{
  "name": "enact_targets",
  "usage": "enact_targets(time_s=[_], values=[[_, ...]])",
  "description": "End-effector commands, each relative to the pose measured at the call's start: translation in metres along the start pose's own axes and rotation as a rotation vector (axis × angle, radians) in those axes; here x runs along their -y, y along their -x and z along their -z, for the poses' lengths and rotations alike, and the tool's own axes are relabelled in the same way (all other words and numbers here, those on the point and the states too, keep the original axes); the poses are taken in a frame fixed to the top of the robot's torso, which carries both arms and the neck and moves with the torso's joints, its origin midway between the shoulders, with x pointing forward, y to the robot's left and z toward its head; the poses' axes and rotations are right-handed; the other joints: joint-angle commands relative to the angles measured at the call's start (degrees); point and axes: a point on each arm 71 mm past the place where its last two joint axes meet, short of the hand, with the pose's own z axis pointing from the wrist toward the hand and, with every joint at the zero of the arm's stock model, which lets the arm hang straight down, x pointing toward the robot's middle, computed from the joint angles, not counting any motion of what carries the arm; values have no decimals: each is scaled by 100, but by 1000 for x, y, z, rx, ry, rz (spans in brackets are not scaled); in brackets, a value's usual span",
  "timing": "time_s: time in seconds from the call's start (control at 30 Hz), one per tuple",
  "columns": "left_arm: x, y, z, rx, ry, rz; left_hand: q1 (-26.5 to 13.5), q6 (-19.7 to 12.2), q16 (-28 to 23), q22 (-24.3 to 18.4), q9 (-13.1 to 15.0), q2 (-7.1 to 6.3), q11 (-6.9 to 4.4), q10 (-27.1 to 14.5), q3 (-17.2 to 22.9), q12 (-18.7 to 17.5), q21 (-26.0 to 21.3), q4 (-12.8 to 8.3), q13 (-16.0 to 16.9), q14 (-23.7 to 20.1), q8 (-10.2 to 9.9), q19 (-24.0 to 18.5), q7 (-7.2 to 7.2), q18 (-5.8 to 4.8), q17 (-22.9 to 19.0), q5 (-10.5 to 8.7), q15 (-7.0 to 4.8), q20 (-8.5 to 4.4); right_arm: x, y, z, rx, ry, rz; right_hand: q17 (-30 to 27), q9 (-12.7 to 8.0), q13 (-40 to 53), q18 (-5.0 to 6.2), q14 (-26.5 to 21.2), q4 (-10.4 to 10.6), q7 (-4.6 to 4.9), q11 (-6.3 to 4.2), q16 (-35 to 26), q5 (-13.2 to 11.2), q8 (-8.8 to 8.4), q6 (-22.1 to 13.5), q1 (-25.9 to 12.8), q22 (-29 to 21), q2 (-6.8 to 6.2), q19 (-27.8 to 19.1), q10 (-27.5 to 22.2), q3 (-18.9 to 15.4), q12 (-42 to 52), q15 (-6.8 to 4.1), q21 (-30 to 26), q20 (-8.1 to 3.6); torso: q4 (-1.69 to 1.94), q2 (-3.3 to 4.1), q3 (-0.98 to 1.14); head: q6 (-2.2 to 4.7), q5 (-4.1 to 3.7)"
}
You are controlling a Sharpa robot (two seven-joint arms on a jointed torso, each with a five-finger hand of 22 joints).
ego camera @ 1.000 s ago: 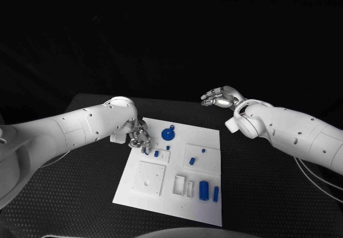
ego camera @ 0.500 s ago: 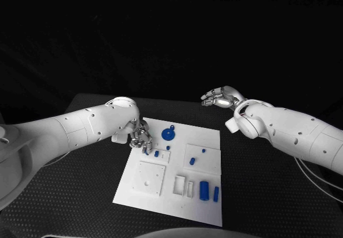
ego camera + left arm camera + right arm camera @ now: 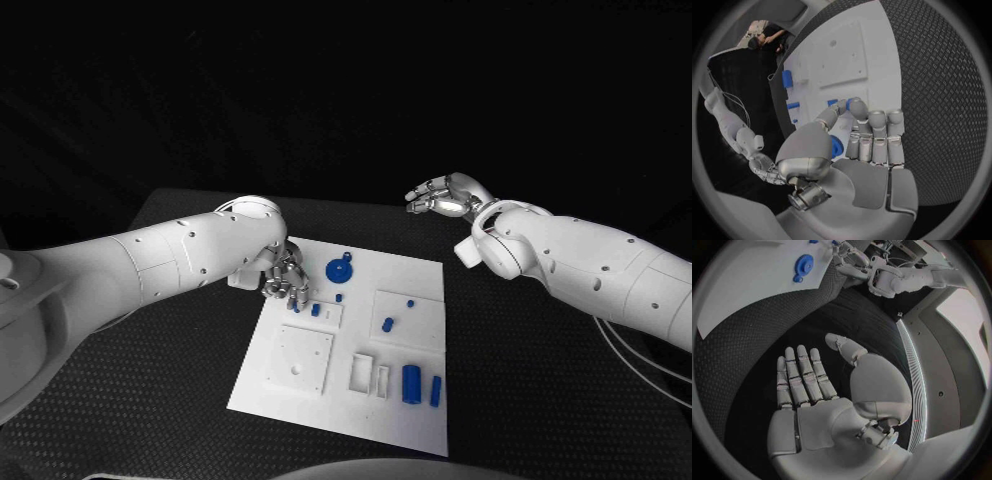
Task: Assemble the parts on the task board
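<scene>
The white task board lies in the middle of the table with several blue parts on it. A blue round disc sits near its far edge. My left hand hangs over the board's far left corner, fingers pointing down at small blue pegs. In the left wrist view my left hand has its thumb tip close to a fingertip beside a small blue peg; whether it pinches it is unclear. My right hand is raised beyond the board's far right corner, fingers spread and holding nothing, as my right hand also shows.
Two blue cylinders lie near the board's front right, and a small blue part sits in a square plate. The black mesh table surrounds the board.
My left hand has edged slightly toward the blue disc. The right arm and the parts have not moved.
</scene>
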Motion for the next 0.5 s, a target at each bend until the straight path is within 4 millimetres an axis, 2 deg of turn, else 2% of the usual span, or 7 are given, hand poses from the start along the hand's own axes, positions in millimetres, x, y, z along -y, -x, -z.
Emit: enact_targets(time_s=[0.03,0.17,0.3,0.4,0.5], values=[[8,-2,-1,4,-21,-9,-37,194,22,74,-4,32,-97,116,558,37,27,-46,5,74,33,44,-143,98,-4,559,-81,-608,-1,-1,0,-15,11,4,-6,-7,-6,-117,-12,-21,13,0,21,10,32,26,28,6,3,16,30,-23,-9,8,-32,-8,0,1,-1,3,-2],[8,-4,-3,0,-21,-10,-46,192,17,73,-3,40,-100,115,568,31,29,-49,1,78,26,52,-145,102,-9,530,-86,-612,-1,-1,0,-14,11,4,-6,-7,-6,-117,-13,-22,13,1,21,14,32,26,28,7,3,16,30,-23,-9,8,-34,-8,-3,2,-5,-2,-7],[7,-5,-5,17,-15,2,-23,173,-2,70,-1,34,-101,103,603,6,31,-52,-15,81,-1,61,-143,113,-24,402,-100,-623,-1,-1,0,-15,11,3,-6,-7,-6,-117,-13,-22,14,1,21,17,32,26,29,8,3,17,30,-23,-9,8,-35,-8,-2,1,-5,-5,-7],[6,-4,-6,43,-7,19,12,118,-33,54,-10,42,-81,100,618,-23,20,-39,-36,87,-60,81,-120,112,-47,51,-114,-627,-1,-1,0,-14,12,3,-7,-8,-6,-117,-13,-21,14,1,22,19,32,26,28,9,2,17,30,-23,-9,8,-36,-8,5,1,-5,-13,-16],[4,-4,-6,48,-9,24,29,91,-55,38,-19,40,-60,88,620,-25,3,-27,-18,86,-100,97,-101,106,-63,-198,-127,-628,-1,-1,0,-14,12,3,-7,-8,-6,-117,-13,-21,14,2,22,21,32,26,27,9,2,17,30,-23,-9,9,-37,-8,6,0,-7,-17,-23]])
